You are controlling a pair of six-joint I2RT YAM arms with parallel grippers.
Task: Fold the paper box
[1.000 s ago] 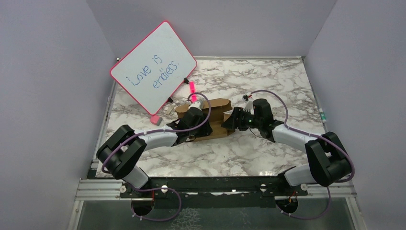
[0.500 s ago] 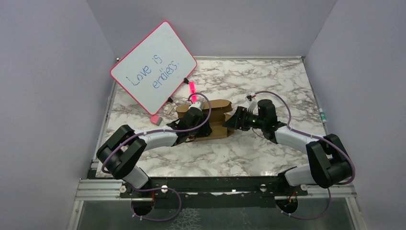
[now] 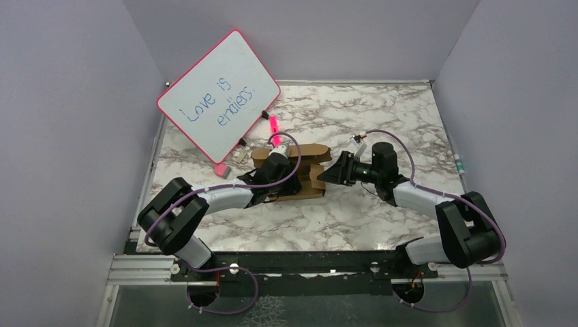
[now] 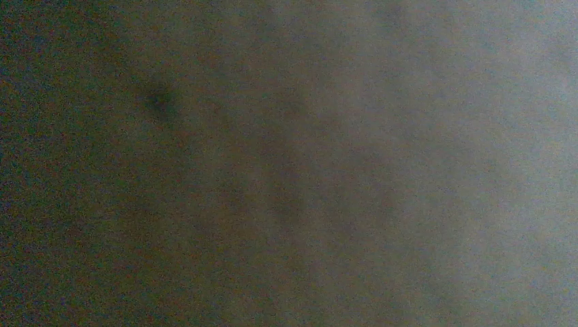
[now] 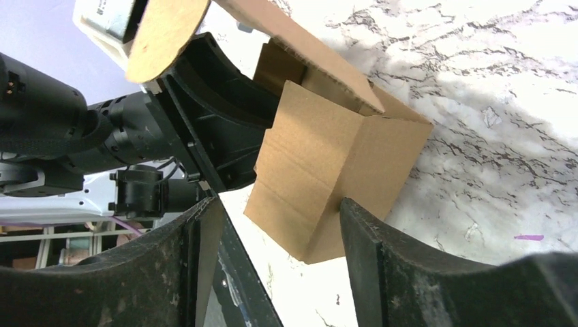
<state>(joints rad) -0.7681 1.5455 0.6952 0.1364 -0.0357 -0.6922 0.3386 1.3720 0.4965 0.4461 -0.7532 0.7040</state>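
Right tool (image 5: 278,204) stands with its jaws apart, straddling one upright corner of the paper box (image 5: 327,163); whether either finger touches the card I cannot tell. That box is plain brown corrugated card, partly folded, with walls raised, crease lines showing and a rounded flap (image 5: 167,34) lifted. It lies mid-surface (image 3: 368,116), near the whiteboard (image 3: 218,95). Left tool (image 3: 272,178) sits over the box, its camera dark, so its jaws cannot be told.
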